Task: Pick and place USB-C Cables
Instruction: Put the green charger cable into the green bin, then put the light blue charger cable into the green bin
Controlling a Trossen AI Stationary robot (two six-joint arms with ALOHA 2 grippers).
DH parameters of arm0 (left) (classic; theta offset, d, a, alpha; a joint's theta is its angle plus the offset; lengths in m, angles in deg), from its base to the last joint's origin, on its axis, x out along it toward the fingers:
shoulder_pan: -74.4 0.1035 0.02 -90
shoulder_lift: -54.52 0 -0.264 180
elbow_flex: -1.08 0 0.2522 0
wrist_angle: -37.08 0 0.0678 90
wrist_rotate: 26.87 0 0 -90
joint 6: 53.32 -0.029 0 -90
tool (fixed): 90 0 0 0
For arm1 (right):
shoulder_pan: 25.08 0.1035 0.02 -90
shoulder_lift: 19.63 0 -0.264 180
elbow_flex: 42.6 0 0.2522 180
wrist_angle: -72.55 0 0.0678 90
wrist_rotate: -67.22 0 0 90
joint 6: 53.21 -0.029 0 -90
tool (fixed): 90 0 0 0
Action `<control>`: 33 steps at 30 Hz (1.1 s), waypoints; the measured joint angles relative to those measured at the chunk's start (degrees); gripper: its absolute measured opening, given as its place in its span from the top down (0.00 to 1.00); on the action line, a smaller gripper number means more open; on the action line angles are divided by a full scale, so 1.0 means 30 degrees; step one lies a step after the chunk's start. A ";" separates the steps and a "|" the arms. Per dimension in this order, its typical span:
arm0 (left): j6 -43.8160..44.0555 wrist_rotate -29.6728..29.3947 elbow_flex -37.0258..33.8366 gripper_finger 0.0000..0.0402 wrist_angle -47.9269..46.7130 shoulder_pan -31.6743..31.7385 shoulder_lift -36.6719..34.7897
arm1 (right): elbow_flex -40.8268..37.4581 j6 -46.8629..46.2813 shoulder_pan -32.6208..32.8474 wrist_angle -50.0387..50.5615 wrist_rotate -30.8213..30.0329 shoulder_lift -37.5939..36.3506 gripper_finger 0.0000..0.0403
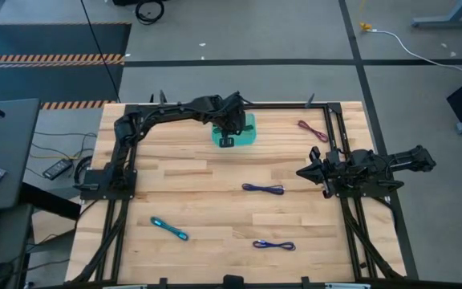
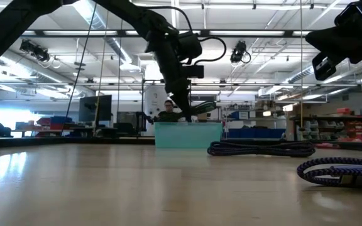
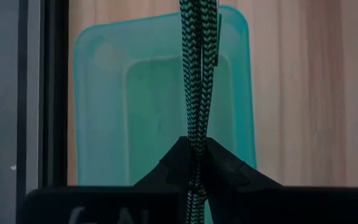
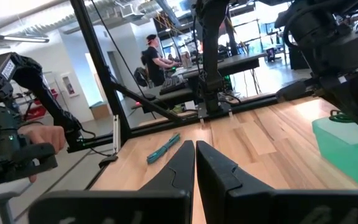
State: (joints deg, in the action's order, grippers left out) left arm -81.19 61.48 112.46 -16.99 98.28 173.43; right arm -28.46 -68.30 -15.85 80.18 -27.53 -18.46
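My left gripper (image 1: pixel 227 141) is over the teal tray (image 1: pixel 250 133) at the table's far middle, shut on the green cable (image 3: pixel 197 68). In the low view this cable (image 2: pixel 202 108) shows just above the tray (image 2: pixel 187 135). My right gripper (image 4: pixel 195 149) is shut on nothing and waits at the table's right side (image 1: pixel 325 173). Flat on the wood lie the maroon cable (image 1: pixel 313 130), two dark blue-purple cables (image 1: pixel 263 189) (image 1: pixel 274 245) and the teal cable (image 1: pixel 169 229). My left gripper pinches the green cable between its two fingers (image 3: pixel 229 168), coming from above and pointing down. Several braided strands (image 3: pixel 196 146) of the bundle pass between the fingers. The bundle sticks out sideways from them over the tray; whether it touches the tray I cannot tell.
Black frame rails run along the table's left, right and far edges (image 1: pixel 339 144). The wood between the tray and the near cables is bare. A person (image 2: pixel 167 110) sits in the room beyond the far edge, and a hand (image 4: pixel 42 138) shows in the right wrist view.
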 joint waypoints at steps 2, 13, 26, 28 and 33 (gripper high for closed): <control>0.0055 0.0000 0.0000 0.91 0.0096 -0.0015 0.0000 | 0.0000 0.0003 -0.0001 0.0021 -0.0001 0.0000 0.94; 0.0273 -0.0015 0.0000 0.83 0.0199 -0.0339 0.0000 | 0.0000 0.0000 -0.0001 0.0071 0.0115 0.0000 0.94; 0.1078 -0.2880 0.0000 0.66 -0.0030 -0.0742 -0.0230 | -0.0007 0.0022 -0.0001 0.0085 0.0152 -0.0006 0.94; 0.1089 -0.3271 0.0000 0.66 -0.0483 -0.1016 -0.0816 | 0.0000 0.0029 0.0000 0.0092 0.0152 0.0000 0.94; 0.1985 -0.3213 0.0036 0.66 -0.3073 -0.2302 -0.2749 | 0.0000 0.0073 -0.0001 0.0094 0.0152 0.0000 0.94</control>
State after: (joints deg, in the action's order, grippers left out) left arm -75.24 51.84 112.57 -26.21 91.37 165.18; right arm -28.46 -68.08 -15.85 80.47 -27.08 -18.46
